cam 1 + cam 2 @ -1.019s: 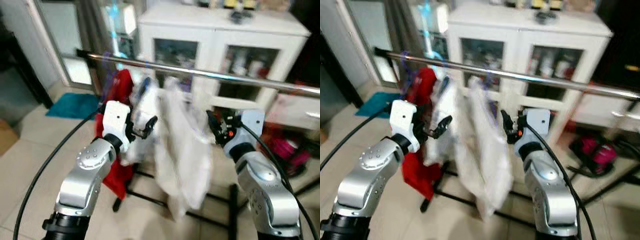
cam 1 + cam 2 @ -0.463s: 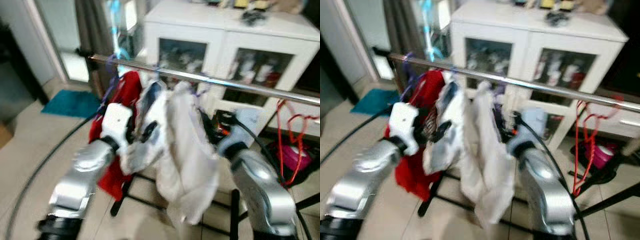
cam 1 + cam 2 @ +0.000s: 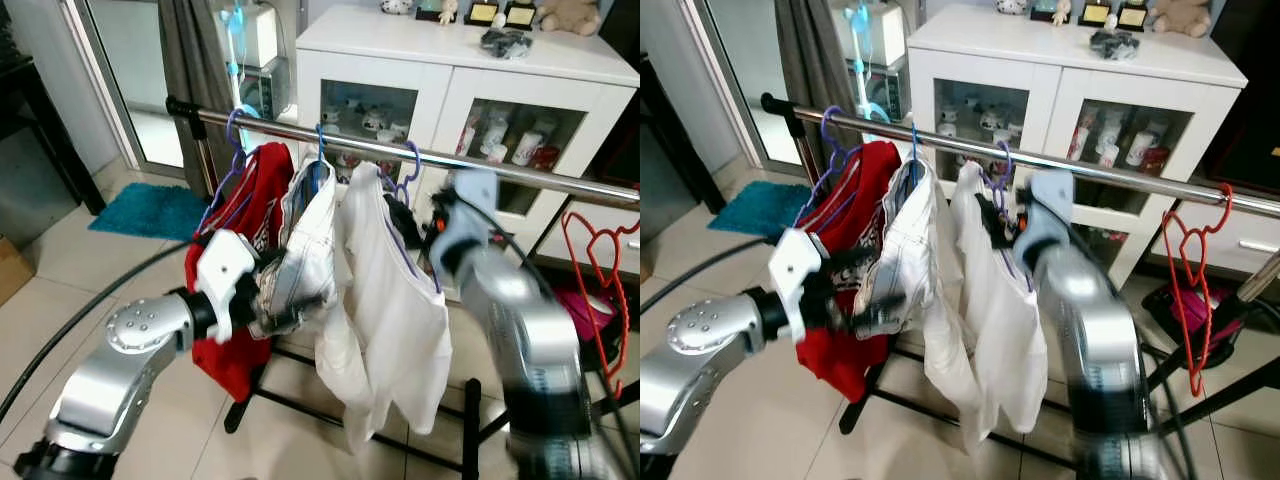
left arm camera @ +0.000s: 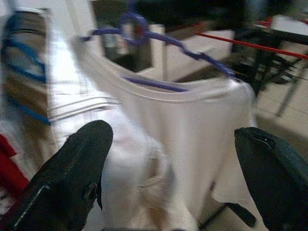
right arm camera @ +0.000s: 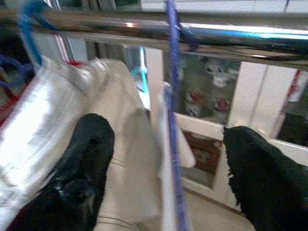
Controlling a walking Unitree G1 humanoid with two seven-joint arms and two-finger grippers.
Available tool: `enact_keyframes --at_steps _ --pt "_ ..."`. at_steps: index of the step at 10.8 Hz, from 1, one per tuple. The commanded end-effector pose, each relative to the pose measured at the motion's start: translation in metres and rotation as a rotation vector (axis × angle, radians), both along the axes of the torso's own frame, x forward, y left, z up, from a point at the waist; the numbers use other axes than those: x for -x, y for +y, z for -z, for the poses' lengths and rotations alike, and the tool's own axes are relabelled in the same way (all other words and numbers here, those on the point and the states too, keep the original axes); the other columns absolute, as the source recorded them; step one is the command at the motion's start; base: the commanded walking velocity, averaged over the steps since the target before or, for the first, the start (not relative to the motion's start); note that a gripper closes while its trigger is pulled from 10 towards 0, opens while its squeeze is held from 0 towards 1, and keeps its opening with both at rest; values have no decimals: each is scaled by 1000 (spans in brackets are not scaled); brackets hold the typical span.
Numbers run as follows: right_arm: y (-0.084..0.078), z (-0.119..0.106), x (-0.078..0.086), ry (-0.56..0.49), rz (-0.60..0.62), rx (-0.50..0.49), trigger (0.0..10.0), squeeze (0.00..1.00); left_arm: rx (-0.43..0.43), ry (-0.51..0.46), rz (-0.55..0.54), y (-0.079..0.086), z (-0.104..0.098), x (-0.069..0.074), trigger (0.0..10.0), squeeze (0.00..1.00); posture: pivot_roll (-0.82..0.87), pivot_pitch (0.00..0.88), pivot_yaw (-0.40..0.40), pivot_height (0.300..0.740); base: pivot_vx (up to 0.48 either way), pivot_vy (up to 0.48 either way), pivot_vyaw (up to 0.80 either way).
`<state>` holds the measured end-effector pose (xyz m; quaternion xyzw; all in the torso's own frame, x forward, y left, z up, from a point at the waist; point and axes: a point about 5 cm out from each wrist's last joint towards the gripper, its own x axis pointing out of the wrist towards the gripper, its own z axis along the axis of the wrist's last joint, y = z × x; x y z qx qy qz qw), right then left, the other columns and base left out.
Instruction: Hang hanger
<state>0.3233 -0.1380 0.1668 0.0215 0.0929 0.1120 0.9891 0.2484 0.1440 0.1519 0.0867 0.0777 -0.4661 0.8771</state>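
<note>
A metal clothes rail spans the scene in front of a white glass-door cabinet. Three garments hang on it: a red shirt on a purple hanger, a white striped garment on a blue hanger, and a white T-shirt on a second purple hanger, whose hook is over the rail. An empty red hanger hangs well apart, toward the rail's right end. The left hand is pressed against the white striped garment; in the left wrist view its fingers stand spread, grasping nothing. The right hand is raised just under the rail beside the T-shirt's hanger; in the right wrist view its fingers are apart on either side of the hanger's purple wire, not closed on it.
</note>
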Motion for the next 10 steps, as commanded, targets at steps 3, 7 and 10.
enact_keyframes --at_steps 3,7,10 --pt "0 4 -20 83 -34 4 10000 0 2 12 42 -3 -1 3 10000 486 -89 0 0 740 0 0 0" --pt "-8 6 -44 150 -9 -47 4824 0 -9 19 55 -3 -1 3 10000 459 -91 0 1 740 0 0 0" --pt "-10 5 -51 148 -37 -52 0 0 -14 18 55 -2 0 1 10000 435 -91 0 1 740 0 0 0"
